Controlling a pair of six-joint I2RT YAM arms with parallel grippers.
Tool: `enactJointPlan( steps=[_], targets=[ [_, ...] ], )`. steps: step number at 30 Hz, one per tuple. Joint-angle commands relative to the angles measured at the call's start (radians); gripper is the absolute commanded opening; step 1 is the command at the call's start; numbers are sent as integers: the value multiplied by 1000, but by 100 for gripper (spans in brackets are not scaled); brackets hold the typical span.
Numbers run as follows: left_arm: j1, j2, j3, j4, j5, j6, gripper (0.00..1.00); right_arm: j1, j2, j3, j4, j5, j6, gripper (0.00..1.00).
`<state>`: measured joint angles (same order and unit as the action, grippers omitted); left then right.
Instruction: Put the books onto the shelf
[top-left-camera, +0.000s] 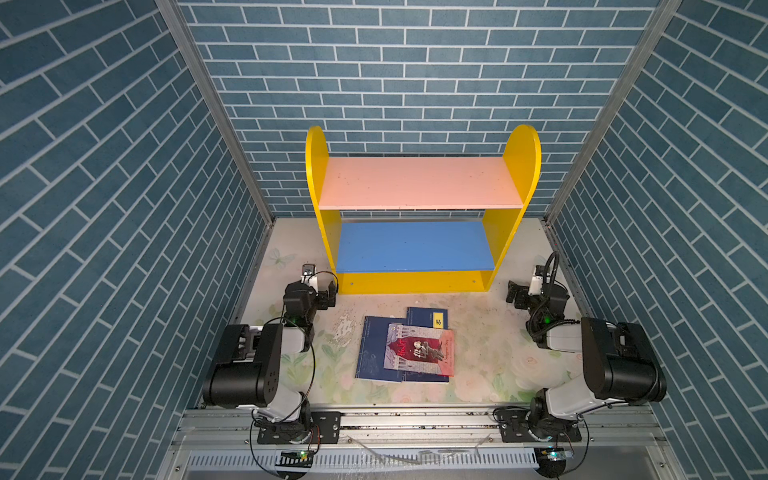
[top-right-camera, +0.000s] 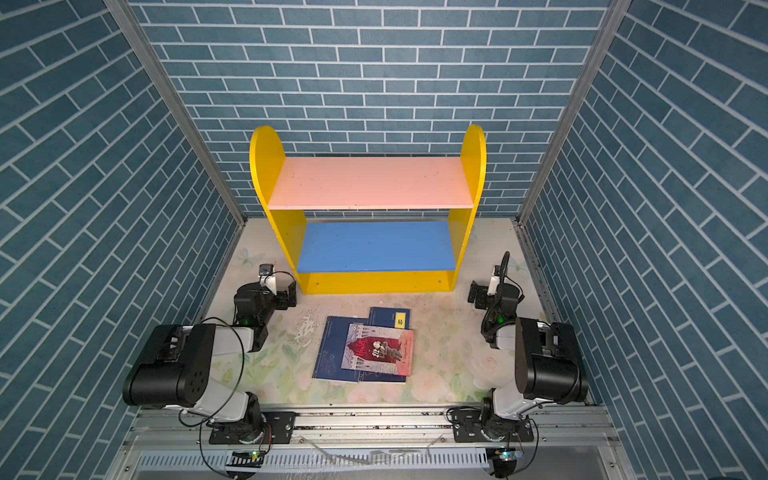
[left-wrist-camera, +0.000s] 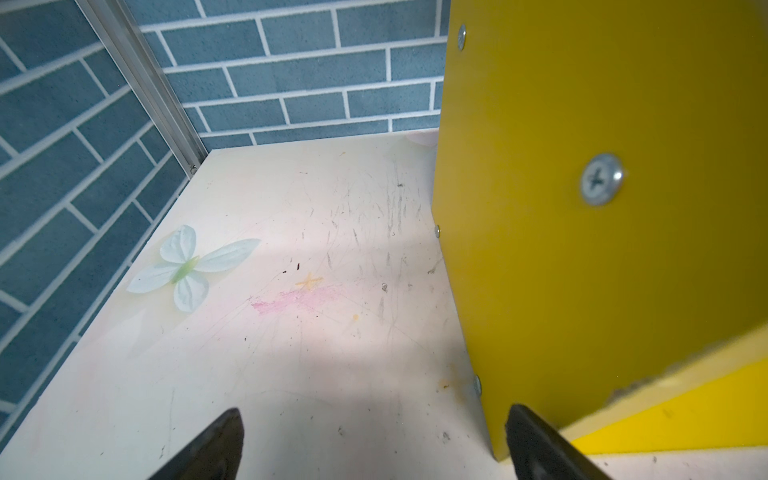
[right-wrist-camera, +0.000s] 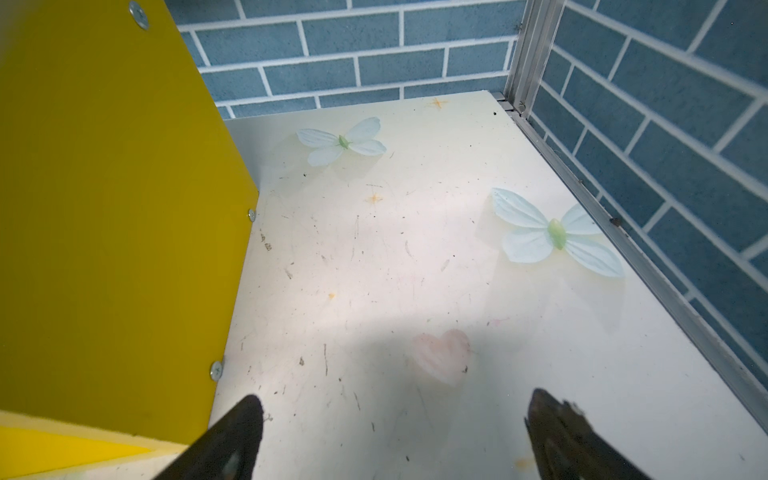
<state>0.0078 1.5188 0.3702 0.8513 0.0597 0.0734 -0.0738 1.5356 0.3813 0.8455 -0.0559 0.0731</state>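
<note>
My left gripper (left-wrist-camera: 374, 415) and right gripper (right-wrist-camera: 397, 399) stand fully open, empty, one shelf (left-wrist-camera: 582, 249) between them; at least three overlapping books (top-left-camera: 405, 349) lie in front of the shelf.

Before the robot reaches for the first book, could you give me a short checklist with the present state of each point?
1. Jaws of the left gripper open, nothing held: ok.
2. Jaws of the right gripper open, nothing held: ok.
3. The books lie flat on the table in front of the shelf, both arms apart from them: ok.
4. The illustrated book lies on top, uncovered: ok.
5. The pink board and blue board bare: ok.
6. Number of books in the overlapping pile: cannot tell.
</note>
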Motion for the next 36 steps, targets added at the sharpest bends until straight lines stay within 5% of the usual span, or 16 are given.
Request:
enactJointPlan(
  steps=[1,8,13,22,25,30,36],
  targets=[
    [-5,12,14,20,-9,-6,100,3,9,17,13,9,-18,99],
    [-5,12,14,19,-9,-6,100,3,-7,9,19,8,-19,99],
    [-5,12,18,16,-3,-4,100,25,-148,-7,-77,88,-18,99],
    [-4,-26,-18,50,25,5,100,71,-482,182,-694,190,106,99],
    [-5,-111,-40,20,41,13,100,97,-526,272,-934,226,242,99],
    [-5,-344,69,-461,122,59,100,118,-595,380,-1268,129,508,99],
    [-5,-524,290,-1163,275,217,100,219,-743,392,-1518,-27,603,99]
  ],
)
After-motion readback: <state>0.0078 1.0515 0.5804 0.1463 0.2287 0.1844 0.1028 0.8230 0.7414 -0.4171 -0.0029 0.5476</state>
